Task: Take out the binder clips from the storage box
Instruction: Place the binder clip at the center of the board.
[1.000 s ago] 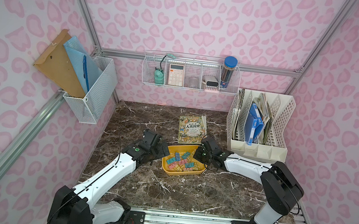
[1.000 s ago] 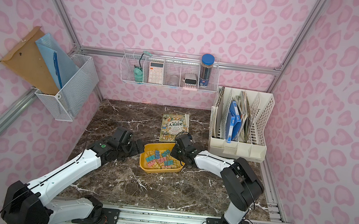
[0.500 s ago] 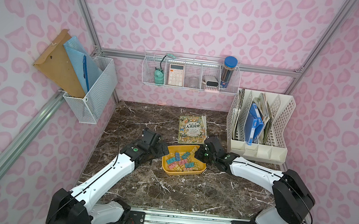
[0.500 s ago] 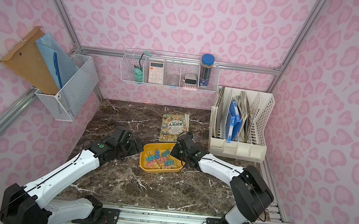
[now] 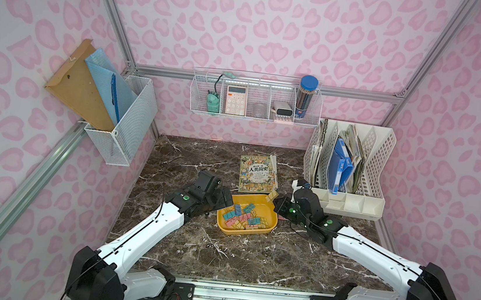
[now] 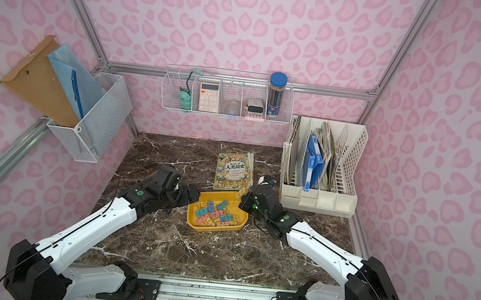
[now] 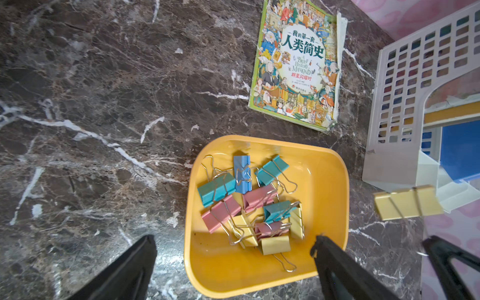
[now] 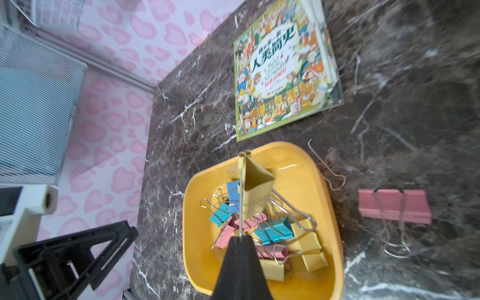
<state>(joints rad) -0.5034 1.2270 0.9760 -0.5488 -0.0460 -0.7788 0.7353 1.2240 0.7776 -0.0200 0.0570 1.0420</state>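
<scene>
Our right gripper [image 8: 240, 237] pinches a yellow clip [image 8: 255, 187] by its wire handle, so it dangles clear over the storage box [image 8: 301, 179] corner; a pink clip lies on the table right of the box, the other binder clips [image 7: 246, 202] heaped inside it; our left gripper [image 5: 227, 199] hovers wide at the box's rim, likely to steady it.

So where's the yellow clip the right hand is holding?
In a top view the yellow clip hangs from the right hand at the storage box's far right corner, just short of the book.
</scene>
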